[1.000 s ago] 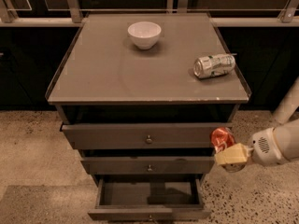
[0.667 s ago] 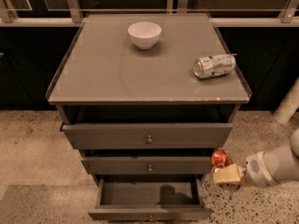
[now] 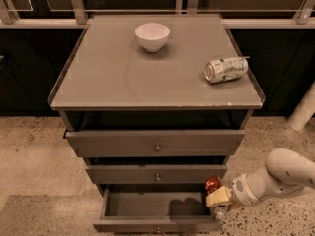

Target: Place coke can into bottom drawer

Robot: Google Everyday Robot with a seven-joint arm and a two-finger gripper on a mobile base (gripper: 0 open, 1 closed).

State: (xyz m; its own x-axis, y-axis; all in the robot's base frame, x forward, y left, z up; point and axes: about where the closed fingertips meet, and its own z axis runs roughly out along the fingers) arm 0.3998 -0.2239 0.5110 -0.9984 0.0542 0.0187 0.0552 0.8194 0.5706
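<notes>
Change: the gripper (image 3: 217,195) has come down and to the left over the last second, from beside the top drawer (image 3: 123,142) to the right near corner of the bottom drawer (image 3: 105,203).
Gripper: clamped around the coke can (image 3: 212,183), with a pale finger pad pressed against the can's lower side.
Coke can: carried, its red end showing just above the gripper. It is level with the drawer's right wall and sits at the opening's edge, not yet clearly inside.
Bottom drawer: pulled out towards the near side, with nothing visible in its shadowed grey interior.
Middle drawer (image 3: 123,173): closed just above, overhanging the far part of the opening.
Meaning: the carry looks nearly finished. What probably remains is a short move left over the cavity, then the release.
Risk: the can could catch the right wall or the middle drawer's front.
Elsewhere: a silver-and-green can (image 3: 226,69) and a white bowl (image 3: 152,35) lie untouched on the cabinet top (image 3: 118,77).
</notes>
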